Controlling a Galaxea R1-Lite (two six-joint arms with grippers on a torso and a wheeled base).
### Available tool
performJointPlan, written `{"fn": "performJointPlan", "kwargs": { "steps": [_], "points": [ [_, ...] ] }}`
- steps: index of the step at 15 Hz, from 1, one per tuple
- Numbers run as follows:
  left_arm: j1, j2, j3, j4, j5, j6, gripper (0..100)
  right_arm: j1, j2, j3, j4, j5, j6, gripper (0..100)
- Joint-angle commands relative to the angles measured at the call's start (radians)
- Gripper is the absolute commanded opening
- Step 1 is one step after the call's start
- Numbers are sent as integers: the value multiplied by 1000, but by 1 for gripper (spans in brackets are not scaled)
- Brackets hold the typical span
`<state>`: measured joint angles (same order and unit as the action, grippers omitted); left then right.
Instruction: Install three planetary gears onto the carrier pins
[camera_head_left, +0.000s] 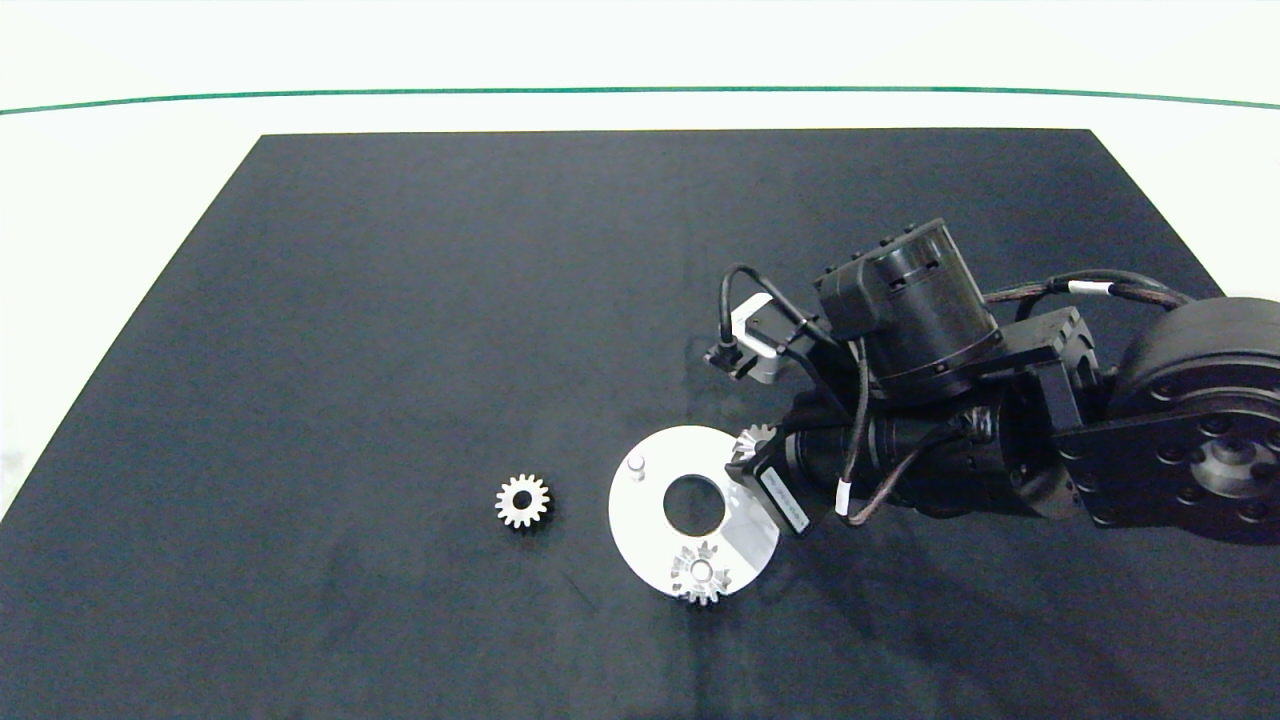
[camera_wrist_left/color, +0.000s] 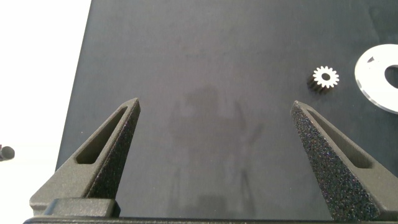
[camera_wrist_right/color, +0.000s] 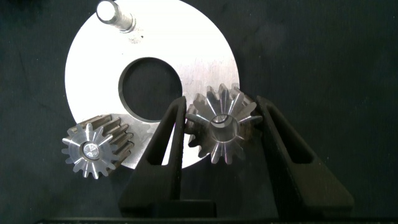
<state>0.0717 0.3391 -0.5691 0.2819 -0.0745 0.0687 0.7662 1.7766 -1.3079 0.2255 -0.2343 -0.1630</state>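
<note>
The white disc (camera_head_left: 650, 520) lies on the black mat, and one carrier pin (camera_head_left: 636, 464) stands bare on it. One planetary gear (camera_head_left: 700, 573) sits on a pin at the disc's near edge. A second gear (camera_wrist_right/color: 217, 124) sits at the disc's right edge, a pin end showing in its bore. My right gripper (camera_wrist_right/color: 219, 102) is shut on this gear, a finger against each side. A third gear (camera_head_left: 522, 500) lies loose on the mat left of the disc. My left gripper (camera_wrist_left/color: 214, 109) hangs open over bare mat with nothing in it, left of that loose gear (camera_wrist_left/color: 324, 78).
The right arm (camera_head_left: 930, 400) reaches in from the right and covers the mat behind and to the right of the disc. The black mat (camera_head_left: 400, 300) lies on a white table, whose white surface shows beyond its left edge (camera_wrist_left/color: 37, 74).
</note>
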Motion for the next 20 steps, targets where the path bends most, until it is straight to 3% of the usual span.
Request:
{"fn": "performJointPlan", "kwargs": {
  "steps": [1, 10, 11, 20],
  "points": [
    [0, 0, -1, 2, -1, 0, 100, -2, 1, 1, 1, -2, -1, 4],
    [-1, 4, -8, 0, -1, 0, 100, -2, 21, -8, -5, 0, -3, 4],
    [-1, 4, -6, 0, -1, 0, 100, -2, 23, -7, -5, -2, -3, 100],
    [-4, -2, -5, 0, -1, 0, 100, 7, -16, 4, -5, -2, 2, 100]
  ]
}}
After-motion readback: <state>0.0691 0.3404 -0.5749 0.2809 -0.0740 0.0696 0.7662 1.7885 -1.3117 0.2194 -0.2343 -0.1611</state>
